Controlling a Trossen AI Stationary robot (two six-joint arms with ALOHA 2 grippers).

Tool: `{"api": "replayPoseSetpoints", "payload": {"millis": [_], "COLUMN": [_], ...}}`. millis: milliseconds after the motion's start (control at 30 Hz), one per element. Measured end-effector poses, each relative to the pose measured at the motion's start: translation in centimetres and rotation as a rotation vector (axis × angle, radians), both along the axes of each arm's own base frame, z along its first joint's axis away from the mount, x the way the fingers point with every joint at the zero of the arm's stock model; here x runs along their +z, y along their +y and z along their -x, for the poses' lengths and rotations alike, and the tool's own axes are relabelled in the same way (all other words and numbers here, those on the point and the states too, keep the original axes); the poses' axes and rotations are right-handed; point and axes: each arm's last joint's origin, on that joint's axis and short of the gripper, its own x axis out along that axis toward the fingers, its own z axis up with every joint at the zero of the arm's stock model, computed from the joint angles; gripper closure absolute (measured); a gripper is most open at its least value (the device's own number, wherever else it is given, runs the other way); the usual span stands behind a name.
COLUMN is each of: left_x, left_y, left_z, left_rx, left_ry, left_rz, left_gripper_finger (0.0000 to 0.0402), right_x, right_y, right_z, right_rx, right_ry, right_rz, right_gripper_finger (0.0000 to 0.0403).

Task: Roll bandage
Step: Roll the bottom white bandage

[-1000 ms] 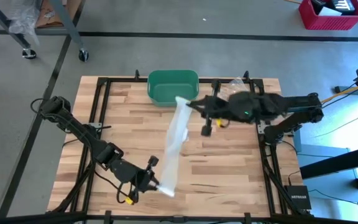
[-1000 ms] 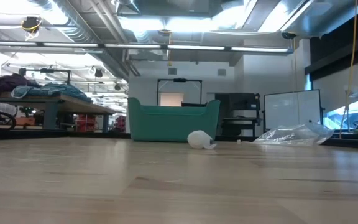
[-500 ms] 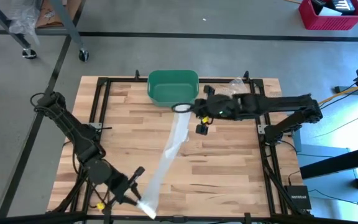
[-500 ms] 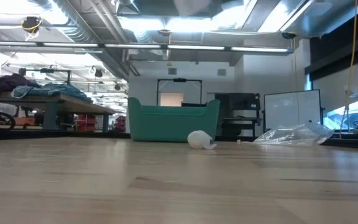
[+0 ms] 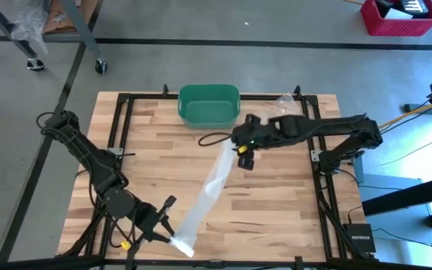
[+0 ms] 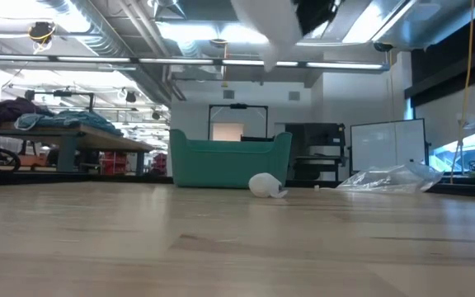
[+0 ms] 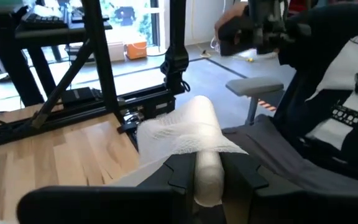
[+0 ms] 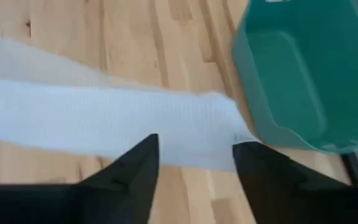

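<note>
While the bandage [image 5: 210,186] is stretching across the table [image 5: 276,210], both claws are working its ends.
The left claw [image 5: 167,234] is clamping the rolled end near the table's front edge, the roll sitting between its fingers [image 7: 182,174]. The right claw [image 5: 240,146] is hanging above the strip's far end, near the green bin [image 5: 209,105] at the back edge, its fingers [image 8: 135,168] standing apart over the gauze without gripping it.

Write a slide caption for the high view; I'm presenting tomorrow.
Left gripper holds the bandage roll; right gripper opens at its far end.
</note>
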Motion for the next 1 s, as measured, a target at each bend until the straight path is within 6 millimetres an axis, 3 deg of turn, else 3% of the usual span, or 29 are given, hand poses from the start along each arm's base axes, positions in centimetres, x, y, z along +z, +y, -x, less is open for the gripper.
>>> {"api": "replayPoseSetpoints", "payload": {"millis": [200,333,467,700,867,1000], "left_x": [0.2,0.3,0.6,0.9,0.7,0.8], "left_y": [0.0,0.0,-0.1,-0.1,0.2,0.4], "left_z": [0.0,0.0,0.0,0.0,-0.3,-0.4], "left_rx": [0.001,0.001,-0.005,-0.012,0.054,0.146], "left_ry": [-0.007,-0.012,-0.062,-0.1,-0.09,-0.101], "left_rz": [0.022,0.03,0.021,0.012,-0.008,-0.01], "left_gripper_finger": [0.0357,0.0357,0.0357,0.0357,0.0357,0.0357], "right_x": [5.7,7.4,6.7,2.9,2.2,2.6], "right_y": [0.3,1.1,1.6,1.9,2.5,3.7], "right_z": [1.7,1.9,1.3,0.4,1.3,2.2], "right_rx": [0.002,0.043,0.075,0.085,0.091,0.129], "right_ry": [-0.059,-0.135,-0.124,-0.034,0.096,0.102], "right_rz": [-0.069,-0.101,-0.074,-0.133,-0.379,-0.369], "right_gripper_finger": [0.0152,0.0144,0.0143,0.0136,0.0123,0.0123]}}
